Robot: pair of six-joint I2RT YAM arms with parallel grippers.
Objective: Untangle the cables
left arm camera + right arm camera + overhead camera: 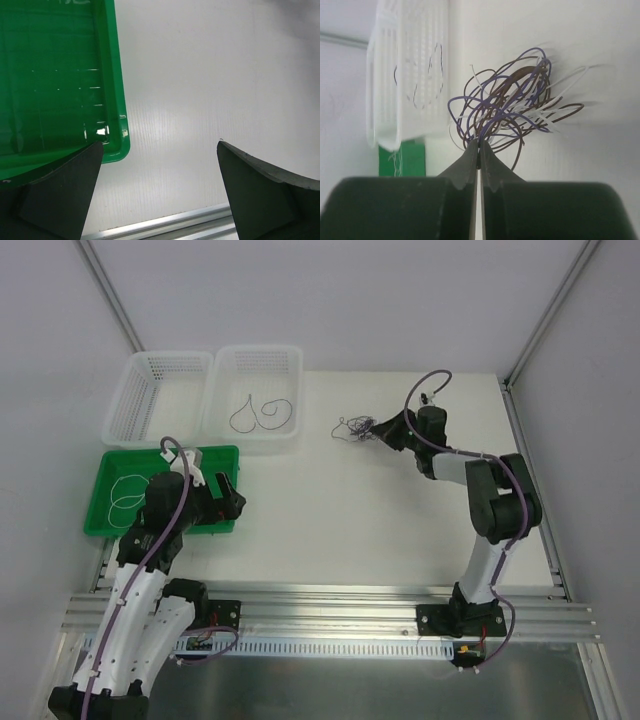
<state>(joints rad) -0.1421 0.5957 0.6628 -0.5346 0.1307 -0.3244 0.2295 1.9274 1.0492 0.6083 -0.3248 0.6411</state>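
In the top external view, the cables [354, 427] are seen as a small tangle on the white surface [330, 530], towards its far side and just right of the right-hand white basket [290, 365]. The right pincer [371, 430] is stretched out to the right edge of the tangle. A dark cable [262, 412] is looped inside that basket, and a second white basket [140, 390] is set against it on the left. A white cable [125, 490] is curled in the green tray [100, 518], and the left pincer [232, 502] is held over the tray's right end

In the left wrist view, the left pincer [159, 145] is shown spread fully wide with nothing between its fingers. A corner of the green tray [117, 100] and an aluminium rail [175, 224] are seen below it

In the right wrist view, the right pincer [479, 146] is shown pressed tight together (no gap can be made out), with strands of the cables [510, 100] pinched at its tips. Purple, brown and white loops are fanned out beyond them
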